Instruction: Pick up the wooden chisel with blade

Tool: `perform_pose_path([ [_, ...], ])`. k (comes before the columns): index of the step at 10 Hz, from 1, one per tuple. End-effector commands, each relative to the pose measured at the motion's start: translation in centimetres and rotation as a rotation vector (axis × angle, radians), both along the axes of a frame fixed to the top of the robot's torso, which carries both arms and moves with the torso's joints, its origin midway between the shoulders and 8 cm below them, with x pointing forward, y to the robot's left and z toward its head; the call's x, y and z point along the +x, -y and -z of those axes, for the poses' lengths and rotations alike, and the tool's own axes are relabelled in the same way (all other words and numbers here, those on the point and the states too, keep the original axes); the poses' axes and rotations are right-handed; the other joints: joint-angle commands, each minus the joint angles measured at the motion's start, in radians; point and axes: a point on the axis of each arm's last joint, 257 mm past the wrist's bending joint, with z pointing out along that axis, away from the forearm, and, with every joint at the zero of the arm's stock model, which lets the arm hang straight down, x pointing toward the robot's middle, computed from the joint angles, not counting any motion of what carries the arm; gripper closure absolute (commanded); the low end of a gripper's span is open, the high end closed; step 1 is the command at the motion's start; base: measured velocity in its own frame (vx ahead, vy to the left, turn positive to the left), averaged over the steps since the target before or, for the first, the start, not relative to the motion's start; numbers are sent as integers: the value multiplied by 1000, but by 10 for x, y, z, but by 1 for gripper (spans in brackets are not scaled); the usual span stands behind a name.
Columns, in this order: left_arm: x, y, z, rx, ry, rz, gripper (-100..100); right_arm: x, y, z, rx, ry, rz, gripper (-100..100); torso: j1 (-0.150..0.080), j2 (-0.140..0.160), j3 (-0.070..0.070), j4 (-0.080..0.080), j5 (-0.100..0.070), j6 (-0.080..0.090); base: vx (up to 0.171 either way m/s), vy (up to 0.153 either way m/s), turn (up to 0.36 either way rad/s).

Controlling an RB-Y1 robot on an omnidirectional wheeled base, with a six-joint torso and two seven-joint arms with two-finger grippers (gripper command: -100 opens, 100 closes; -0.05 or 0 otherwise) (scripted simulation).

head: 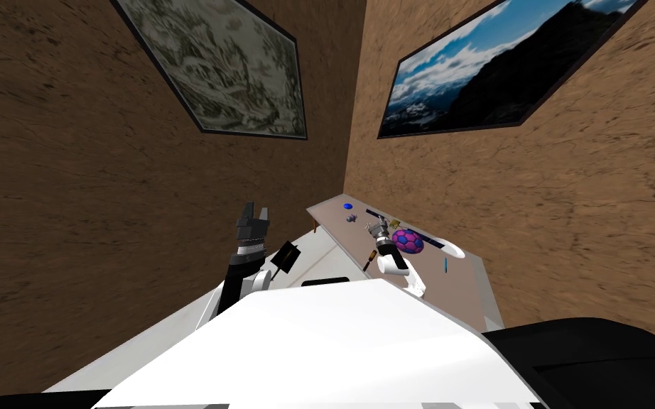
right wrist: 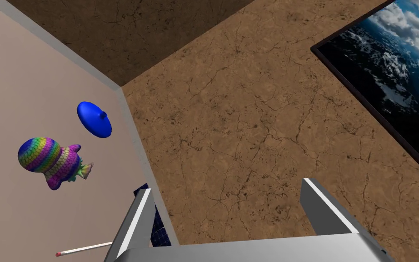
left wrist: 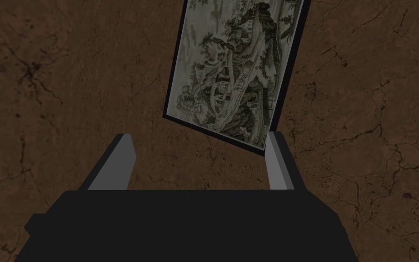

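The chisel (head: pixel 370 258), a short tool with a brown handle and a dark blade, lies near the front edge of a pale brown table (head: pixel 461 295). My right gripper (head: pixel 377 228) hovers over the table just beyond the chisel, and the white forearm passes right beside it. In the right wrist view that gripper (right wrist: pixel 226 191) is open with nothing between its fingers, pointing past the table's edge at the brown wall. My left gripper (head: pixel 255 213) is raised to the left of the table, and its own view shows it open (left wrist: pixel 199 154) and empty.
On the table lie a blue disc (right wrist: pixel 94 119), a rainbow-scaled toy (right wrist: pixel 52 161), a thin red-tipped stick (right wrist: pixel 86 248), a dark blue gridded strip (right wrist: pixel 157 225), a purple ball (head: pixel 407 241), a white object (head: pixel 452 249) and a small teal stick (head: pixel 445 265). Brown walls enclose the corner.
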Motion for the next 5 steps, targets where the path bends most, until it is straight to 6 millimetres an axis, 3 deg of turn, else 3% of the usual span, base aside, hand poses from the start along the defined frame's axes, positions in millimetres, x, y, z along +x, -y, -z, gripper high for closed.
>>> perform_pose_path([
  [1,0,0,0,0,0,0,0,-1,9,7,45,-25,10,-100,0,0,0,0,0,0,16,6,25],
  [2,0,0,0,0,0,0,0,0,23,28,101,-73,34,-100,0,0,0,0,0,0,18,6,39],
  [3,0,0,0,0,0,0,0,0,24,29,117,-73,34,-100,0,0,0,0,0,0,13,5,26],
  [4,0,0,0,0,0,0,0,0,38,50,172,-122,62,-100,0,0,0,0,0,0,14,5,52],
  [5,0,0,0,0,0,0,0,0,38,51,191,-120,62,-100,0,0,0,0,0,0,14,3,23],
])
